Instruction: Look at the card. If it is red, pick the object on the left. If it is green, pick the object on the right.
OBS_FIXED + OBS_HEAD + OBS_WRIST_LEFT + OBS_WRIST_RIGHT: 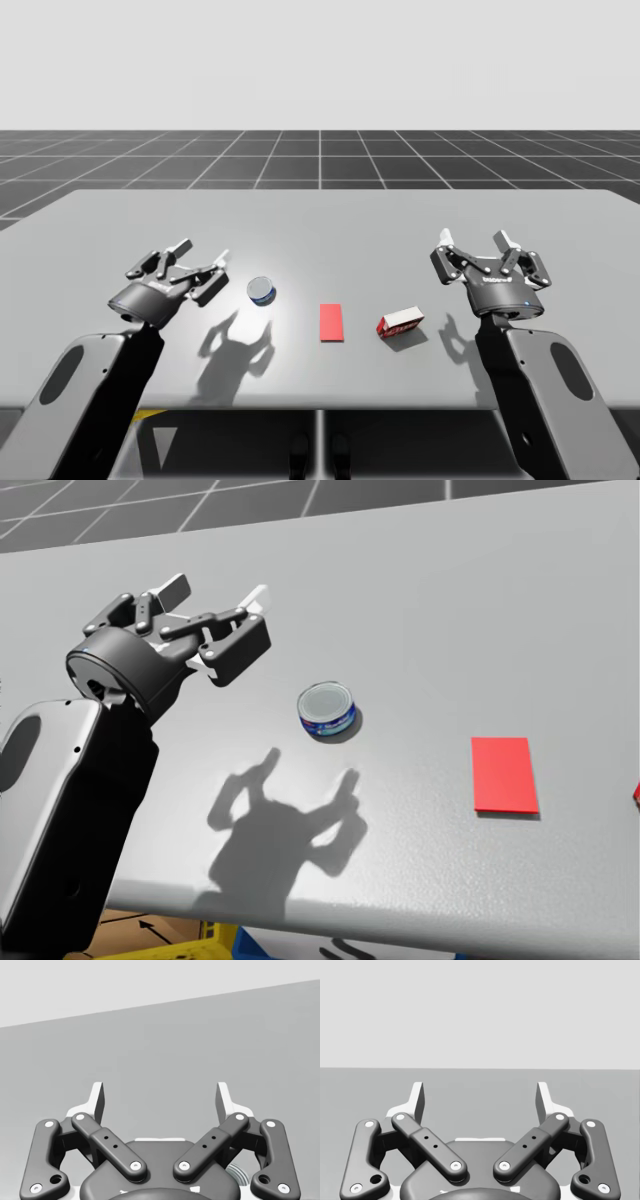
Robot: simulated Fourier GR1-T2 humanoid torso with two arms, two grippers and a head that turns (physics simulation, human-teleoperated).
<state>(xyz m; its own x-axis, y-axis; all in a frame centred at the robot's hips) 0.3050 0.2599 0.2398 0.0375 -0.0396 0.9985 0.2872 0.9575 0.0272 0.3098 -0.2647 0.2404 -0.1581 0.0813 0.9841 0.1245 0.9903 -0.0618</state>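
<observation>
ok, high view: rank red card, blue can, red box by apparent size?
Largest: flat red rectangular card and small red-and-white box, too alike to rank.
Smallest: short blue round can.

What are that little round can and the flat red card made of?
The can is probably metal: its top is pale, silvery and rimmed, with a blue printed band around the side. The card is thin paper or plastic, I cannot tell which: it lies flat, plain matte red, with no shine.
</observation>
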